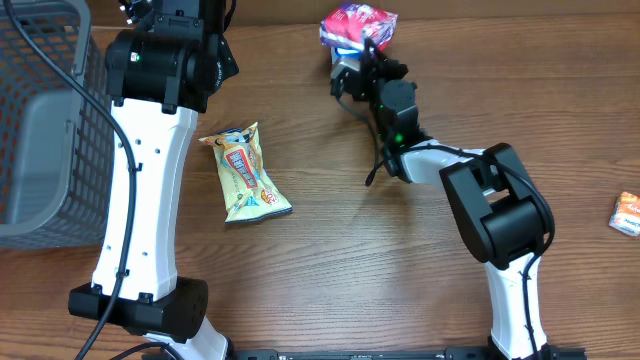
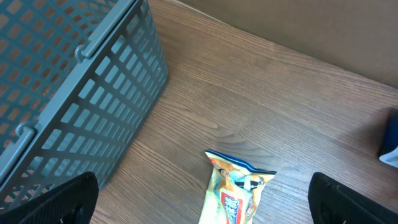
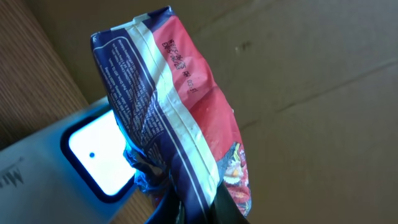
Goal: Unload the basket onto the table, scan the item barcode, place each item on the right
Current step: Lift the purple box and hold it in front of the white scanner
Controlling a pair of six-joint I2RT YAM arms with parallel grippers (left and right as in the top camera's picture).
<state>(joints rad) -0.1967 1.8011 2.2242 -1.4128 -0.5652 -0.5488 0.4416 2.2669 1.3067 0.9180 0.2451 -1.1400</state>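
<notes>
Table (image 1: 330,290): brown wood grain, carrying everything else.
Basket (image 1: 40,150): grey plastic mesh, at the table's left edge, just beside the left arm.
Left arm (image 1: 150,200): white and black, reaching up the left side between the basket and the yellow bag.
Right arm (image 1: 495,215): bent toward the top centre of the table.
Left gripper (image 2: 205,202): released, its dark fingers (image 2: 59,202) spread wide apart above the table, nothing between them.
Yellow snack bag (image 1: 245,175): lying flat on the wood right of the left arm, its top end showing in the left wrist view.
Red snack bag (image 3: 180,106): the item to scan, off the table, its red, white and dark blue printed back seam facing the wrist camera.
Right gripper (image 3: 189,211): clenched on the crumpled lower end of the red snack bag.
Scanner (image 3: 93,149): pale body with a lit blue-white window, just beside and behind the red snack bag.
Orange packet (image 1: 627,212): small, at the far right edge, well apart from the rest.
</notes>
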